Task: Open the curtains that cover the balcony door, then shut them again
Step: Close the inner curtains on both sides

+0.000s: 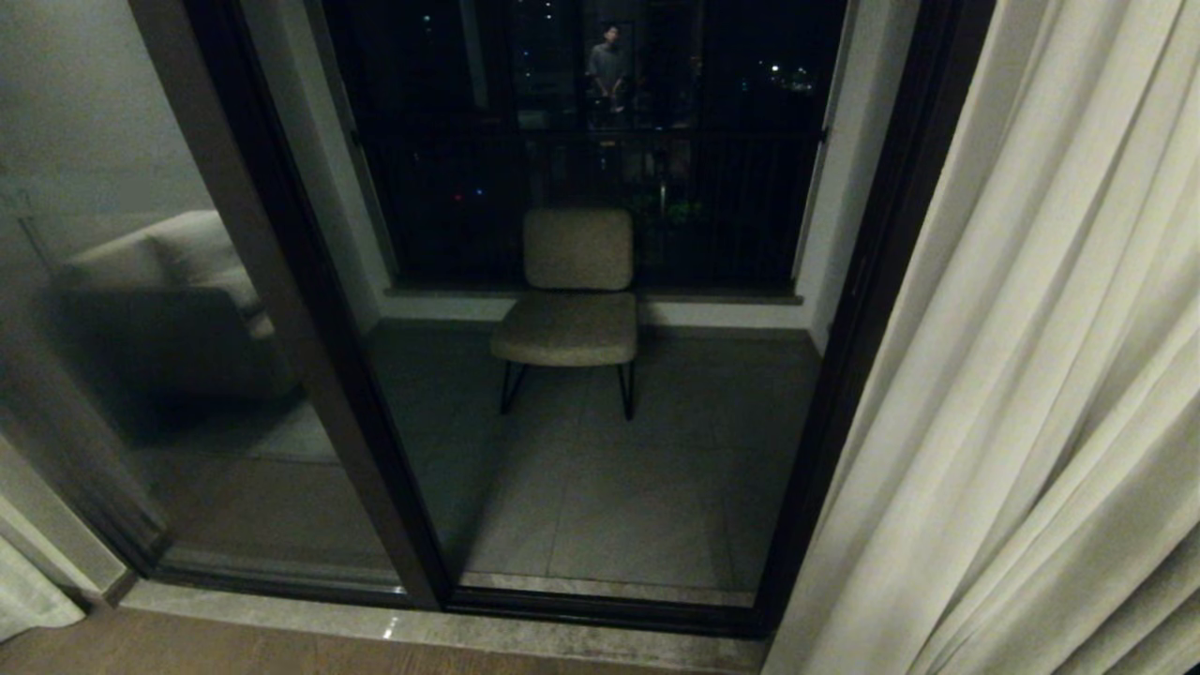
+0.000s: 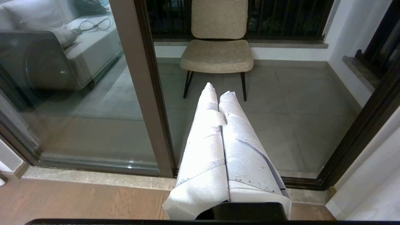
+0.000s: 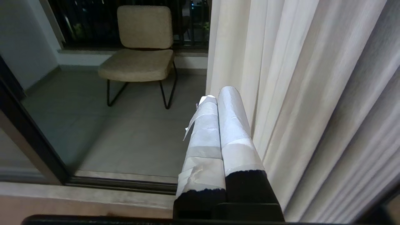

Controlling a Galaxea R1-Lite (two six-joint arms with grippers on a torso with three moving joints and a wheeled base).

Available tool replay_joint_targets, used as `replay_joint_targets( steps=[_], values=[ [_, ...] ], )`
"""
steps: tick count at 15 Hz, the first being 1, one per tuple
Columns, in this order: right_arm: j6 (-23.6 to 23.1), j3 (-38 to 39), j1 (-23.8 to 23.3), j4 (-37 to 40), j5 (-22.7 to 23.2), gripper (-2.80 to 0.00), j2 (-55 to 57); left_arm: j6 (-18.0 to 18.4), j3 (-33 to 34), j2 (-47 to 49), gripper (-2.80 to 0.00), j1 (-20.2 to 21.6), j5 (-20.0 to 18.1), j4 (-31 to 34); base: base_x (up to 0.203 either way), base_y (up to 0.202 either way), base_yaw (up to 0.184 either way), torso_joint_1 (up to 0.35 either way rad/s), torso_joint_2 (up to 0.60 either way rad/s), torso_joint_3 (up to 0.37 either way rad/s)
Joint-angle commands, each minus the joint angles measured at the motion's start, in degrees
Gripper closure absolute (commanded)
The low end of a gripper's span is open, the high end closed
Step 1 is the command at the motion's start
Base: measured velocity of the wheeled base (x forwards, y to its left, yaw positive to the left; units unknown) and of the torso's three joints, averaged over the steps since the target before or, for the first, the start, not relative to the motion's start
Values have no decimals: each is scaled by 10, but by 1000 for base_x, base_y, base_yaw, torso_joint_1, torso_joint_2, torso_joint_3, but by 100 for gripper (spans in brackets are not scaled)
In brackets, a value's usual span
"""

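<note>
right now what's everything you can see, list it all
curtains: one cream-white panel at the right of the doorway, a sliver of another at the far left
balcony door: dark-framed glass, uncovered
chair: one, beige with thin dark legs, on the balcony facing in
railing: dark bars behind the chair
sofa: one, pale, seen in the left glass
floor: brown wood indoors
left gripper: white-wrapped fingers shut, holding nothing
right gripper: white-wrapped fingers shut, beside the right curtain
</note>
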Motion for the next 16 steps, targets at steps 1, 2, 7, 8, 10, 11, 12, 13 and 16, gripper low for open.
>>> replay_joint_targets(
  steps=[1, 2, 7, 8, 10, 11, 12, 13, 16],
  values=[
    [-5, 0, 0, -18, 7, 0, 48, 0, -1, 0, 0, 0, 0, 0, 0, 0, 0, 0, 0, 0],
    [-5, -2, -2, -40, 15, 0, 79, 0, 0, 0, 0, 0, 0, 0, 0, 0, 0, 0, 0, 0],
    [3, -100, -55, -158, 58, 0, 280, 0, 0, 0, 0, 0, 0, 0, 0, 0, 0, 0, 0, 0],
    [6, -133, -69, -170, 76, 0, 312, 0, 0, 0, 0, 0, 0, 0, 0, 0, 0, 0, 0, 0],
    [11, -182, -88, -200, 106, 0, 376, 0, 0, 0, 0, 0, 0, 0, 0, 0, 0, 0, 0, 0],
    [15, -200, -95, -221, 111, -280, 405, 0, 0, 0, 0, 0, 0, 0, 0, 0, 0, 0, 0, 0],
    [19, -221, -103, -240, 115, -280, 434, 0, -1, 0, 0, 0, 0, 0, 0, 0, 0, 0, 0, 0],
    [22, -244, -108, -251, 117, -280, 460, 0, -1, 0, 0, 0, 0, 0, 0, 0, 0, 0, 0, 0],
    [28, -287, -113, -268, 119, -280, 520, 0, 0, 0, 0, 0, 0, 0, 0, 0, 0, 0, 0, 0]
  ],
)
